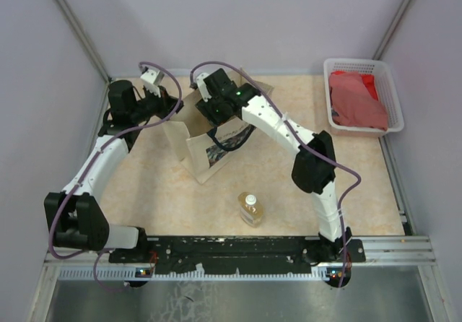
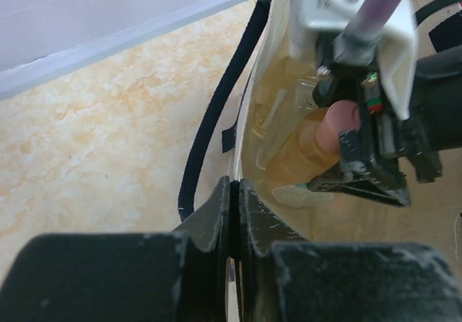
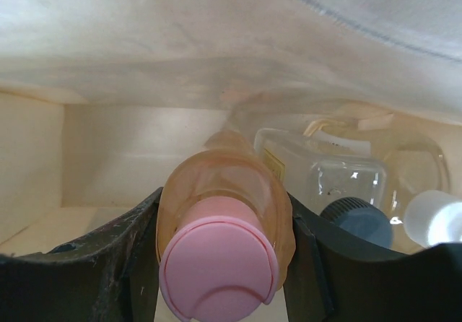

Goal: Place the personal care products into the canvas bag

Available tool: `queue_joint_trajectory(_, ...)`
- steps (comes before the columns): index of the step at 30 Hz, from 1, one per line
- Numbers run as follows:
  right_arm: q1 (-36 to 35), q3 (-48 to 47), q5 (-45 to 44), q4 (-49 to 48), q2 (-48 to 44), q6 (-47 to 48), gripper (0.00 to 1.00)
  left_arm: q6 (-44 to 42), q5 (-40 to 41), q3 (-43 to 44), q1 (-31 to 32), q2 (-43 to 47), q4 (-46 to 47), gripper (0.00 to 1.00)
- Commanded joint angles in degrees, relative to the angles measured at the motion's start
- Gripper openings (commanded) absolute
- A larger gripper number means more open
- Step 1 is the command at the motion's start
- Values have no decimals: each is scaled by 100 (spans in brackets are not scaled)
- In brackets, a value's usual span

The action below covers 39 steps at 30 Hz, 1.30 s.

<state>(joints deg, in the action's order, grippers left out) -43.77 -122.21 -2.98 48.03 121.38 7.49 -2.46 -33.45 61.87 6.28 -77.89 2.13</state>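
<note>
Because soft cloth will not hold itself open, I have the left gripper (image 2: 234, 210) pinched fully shut on the rim of the canvas bag (image 1: 201, 159). Only the thin beige weave sits between its two black fingers, and the mouth gapes for the other arm. One navy handle (image 2: 215, 120), flat webbing, droops in a slack loop outside the wall over the mottled cream table (image 1: 151, 192). The right gripper (image 3: 221, 264) is down inside that mouth. It is closed about halfway, its dark pads clamped on either side of the pink-capped bottle (image 3: 216, 199) just behind the cap. The bottle's amber body points on toward the bag's floor. I judge that a sound hold, since smooth rounded plastic could slip from a looser one. The pink cap is matte, with a curved flip-lid seam. Lying just beside it in the bag are a colourless bottle (image 3: 339, 181) of glassy clear plastic with a dark ribbed cap, and the white cap (image 3: 433, 217) of a third at the edge of the view. A fourth, the amber bottle (image 1: 250, 209) with a white cap, seems to stand upright on the table near the arms' bases, well apart from the bag. The white plastic basket (image 1: 354, 63) with its red cloth (image 1: 357, 102) sits off in the far right corner.
</note>
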Motion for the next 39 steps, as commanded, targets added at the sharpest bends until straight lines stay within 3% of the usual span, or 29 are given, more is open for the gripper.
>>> queue_joint_trajectory(1,-36,185,-335,-1027,-370,26,0,18,-48,-8,-16,116,279,0)
queue_joint_trajectory(10,129,1026,53,-1648,-481,-420,0,-48,-89,68,-16,66,192,0)
queue_joint_trajectory(11,162,1054,84,-1656,-469,-464,3,-59,-96,83,-16,57,181,0)
queue_joint_trajectory(13,177,1078,113,-1637,-458,-484,13,-78,-108,108,-19,34,156,0)
queue_joint_trajectory(21,176,803,322,-1619,-787,-650,71,-96,-128,178,-21,-47,154,0)
queue_joint_trajectory(24,184,689,410,-1606,-1106,-735,86,-83,-142,201,-20,-64,181,0)
queue_joint_trajectory(27,184,703,437,-1514,-1447,-740,95,-76,-153,207,-15,-99,215,0)
queue_joint_trajectory(33,185,1146,483,-1202,-2300,-686,99,42,-217,190,-21,-149,346,0)
queue_joint_trajectory(39,184,2443,898,-729,-3450,-564,99,45,-229,162,-21,-139,376,0)
